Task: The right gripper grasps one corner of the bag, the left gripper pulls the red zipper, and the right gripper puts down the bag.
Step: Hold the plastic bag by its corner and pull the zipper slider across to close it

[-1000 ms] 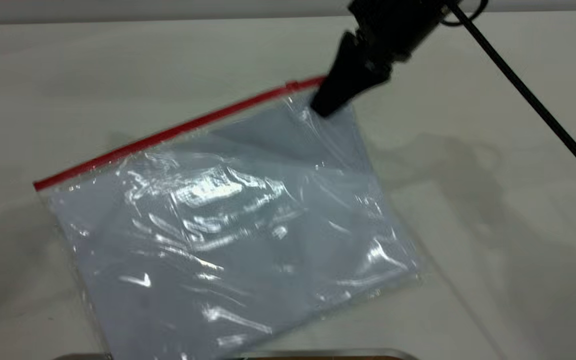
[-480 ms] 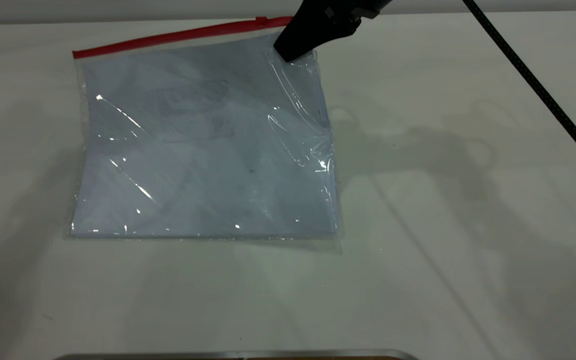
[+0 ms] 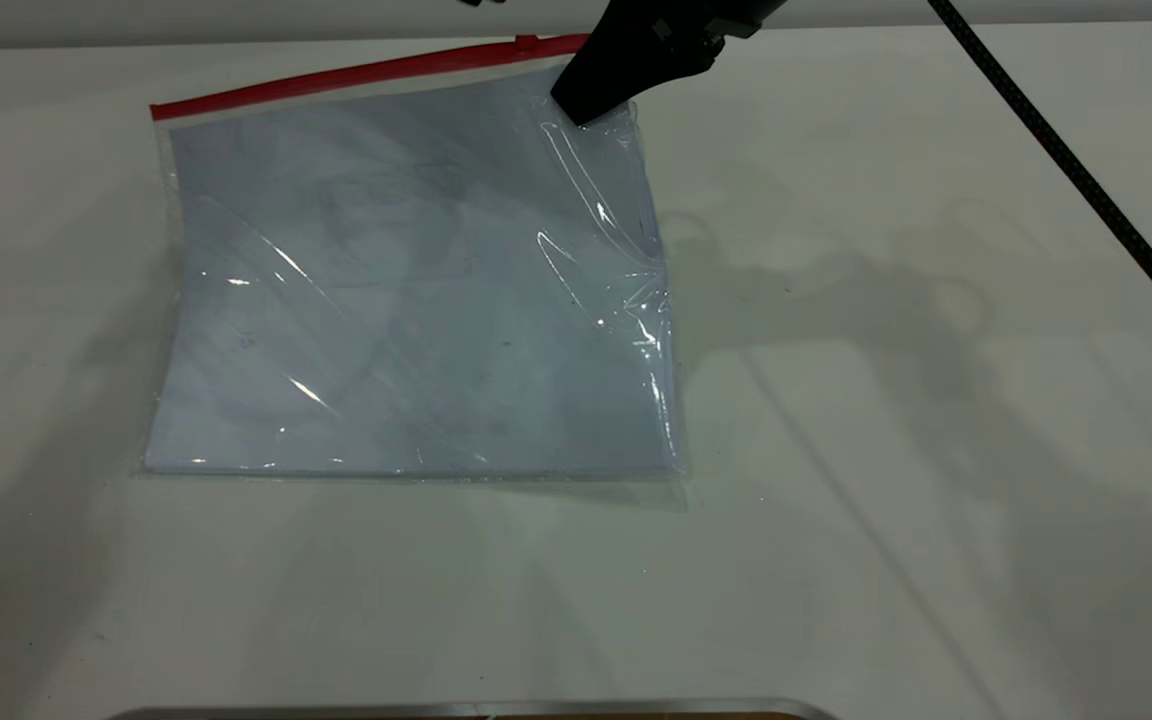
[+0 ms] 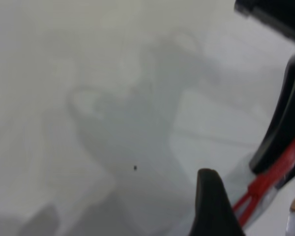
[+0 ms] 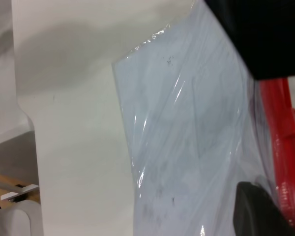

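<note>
The bag (image 3: 406, 290), a clear pouch with white sheets inside, hangs from my right gripper over the white table (image 3: 886, 480). The red zipper (image 3: 356, 72) runs along its far edge, and the small red slider (image 3: 526, 42) sits close to the far right corner. My right gripper (image 3: 584, 108) comes down from above and is shut on that corner, just beside the slider. Only a dark sliver of my left gripper (image 3: 481, 2) shows at the picture's top edge, a little left of the slider. The left wrist view has the slider (image 4: 258, 186) close by.
A black cable (image 3: 1066, 165) slants across the table's right side. A metal strip (image 3: 476, 708) lines the table's near edge. The right wrist view shows the table's edge (image 5: 24, 113) with grey metal beyond it.
One second ago the bag hung tilted and raised from the right gripper; it still hangs from it, now higher and farther back. Over the last half second it barely shifted.
</note>
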Available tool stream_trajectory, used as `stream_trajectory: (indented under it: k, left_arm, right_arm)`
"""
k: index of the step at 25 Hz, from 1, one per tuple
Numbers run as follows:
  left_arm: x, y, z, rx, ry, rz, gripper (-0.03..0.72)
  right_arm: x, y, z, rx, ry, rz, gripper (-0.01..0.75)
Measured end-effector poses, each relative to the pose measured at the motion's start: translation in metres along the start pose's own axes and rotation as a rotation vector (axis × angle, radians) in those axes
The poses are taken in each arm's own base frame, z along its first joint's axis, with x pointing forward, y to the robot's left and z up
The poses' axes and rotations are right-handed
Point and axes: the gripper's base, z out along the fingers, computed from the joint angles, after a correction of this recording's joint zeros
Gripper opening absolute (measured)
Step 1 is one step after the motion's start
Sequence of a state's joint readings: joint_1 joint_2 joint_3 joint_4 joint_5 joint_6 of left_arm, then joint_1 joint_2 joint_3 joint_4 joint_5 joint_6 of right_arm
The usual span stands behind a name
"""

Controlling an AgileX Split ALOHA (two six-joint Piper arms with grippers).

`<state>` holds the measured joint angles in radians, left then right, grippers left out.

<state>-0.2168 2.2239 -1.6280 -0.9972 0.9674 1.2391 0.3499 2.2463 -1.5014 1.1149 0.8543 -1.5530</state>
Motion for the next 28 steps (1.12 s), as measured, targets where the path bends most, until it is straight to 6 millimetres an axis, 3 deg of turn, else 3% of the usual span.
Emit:
stream_trajectory:
  k: [10,21,25,28]
  left_arm:
    - [0.002,-0.006,0.014,0.039,0.041,0.0,0.509]
    - [0.006,-0.003,0.031,0.033,0.057,-0.007,0.446]
    - [0.006,-0.003,0.033,0.025,0.056,-0.003,0.403]
    - [0.005,-0.002,0.033,0.013,0.052,-0.001,0.327]
  right_arm:
    - [0.0,0.0,0.0,0.0,0.0,0.0,0.034]
    - [0.0,0.0,0.0,0.0,0.003,-0.003,0.034]
    - [0.0,0.0,0.0,0.0,0.005,-0.004,0.034]
    - [0.0,0.0,0.0,0.0,0.005,-0.004,0.034]
